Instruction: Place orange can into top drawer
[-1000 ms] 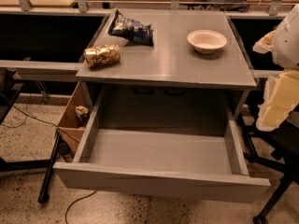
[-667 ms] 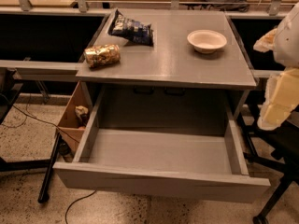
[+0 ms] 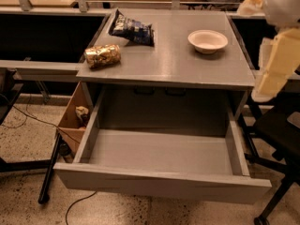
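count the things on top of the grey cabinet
3: a shiny orange-gold metallic can front left, a dark blue crinkled chip bag back left, a pale round bowl back right. End effector: far right edge.

A grey flat-topped metal cabinet stands on a pale speckled terrazzo floor. An open brown cardboard box sits against its left side; a black office chair stands at right. A thin black cable lies on the floor. The gripper hangs at the right edge.
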